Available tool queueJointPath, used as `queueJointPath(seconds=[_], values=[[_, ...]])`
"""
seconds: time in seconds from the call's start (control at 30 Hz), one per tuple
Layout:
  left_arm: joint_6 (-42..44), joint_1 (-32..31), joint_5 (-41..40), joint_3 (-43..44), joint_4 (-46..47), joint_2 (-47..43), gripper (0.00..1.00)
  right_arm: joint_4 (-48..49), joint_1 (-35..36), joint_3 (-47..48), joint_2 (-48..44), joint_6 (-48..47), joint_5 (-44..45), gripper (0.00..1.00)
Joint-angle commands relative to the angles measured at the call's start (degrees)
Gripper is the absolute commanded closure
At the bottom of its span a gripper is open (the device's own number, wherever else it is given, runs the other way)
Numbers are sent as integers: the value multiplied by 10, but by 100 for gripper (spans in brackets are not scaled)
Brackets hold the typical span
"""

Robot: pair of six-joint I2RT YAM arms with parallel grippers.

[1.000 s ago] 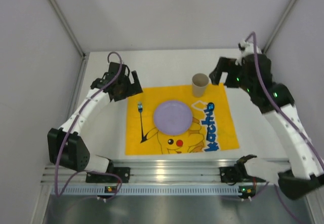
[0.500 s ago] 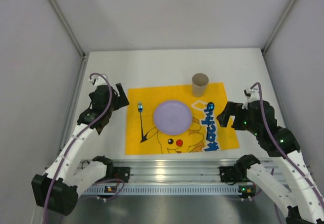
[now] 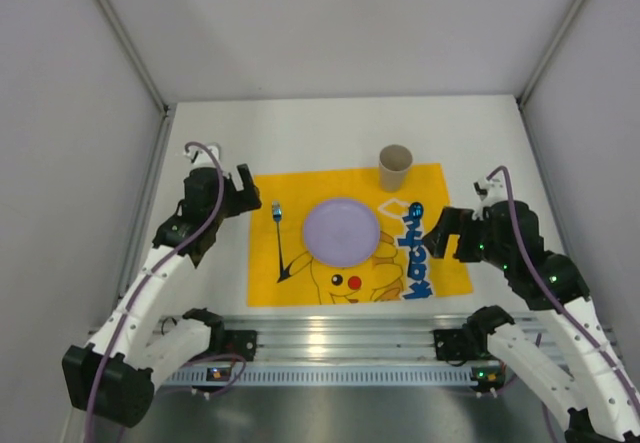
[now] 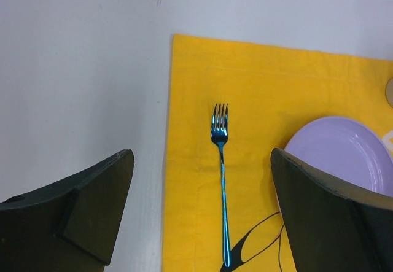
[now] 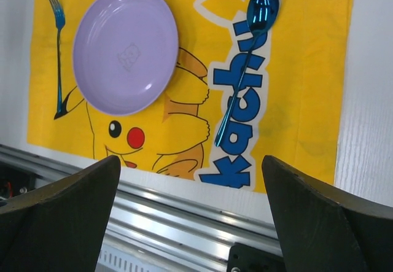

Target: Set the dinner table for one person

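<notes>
white dinner table (image 3: pixel 330 128), w/ yellow cartoon mat (image 3: pixel 300 188) lying flat, centre, twd near edge

White links (image 3: pixel 150 281), purple cables (image 3: pixel 203 146), black left hand (image 4: pixel 201 154), black right hand (image 5: pixel 190 159)

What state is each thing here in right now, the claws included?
Mat: spread flat on the table.
Plate: right way up, empty, mid-mat.
Fork: flat, left of plate, tines away.
Spoon: flat, right of plate, bowl away.
Cup: upright, at mat's far edge.
Left gripper: open, empty.
Right gripper: open, empty.
</notes>
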Motion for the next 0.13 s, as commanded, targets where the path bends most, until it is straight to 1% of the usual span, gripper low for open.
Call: queueJointPath(seconds=[0.0,0.1], values=[[11,2,9,1,23,-8,1,23,4,6,0,-12,-18,0],[3,1,-19,1,25,-8,1,17,3,12,9,-13,-10,0]])
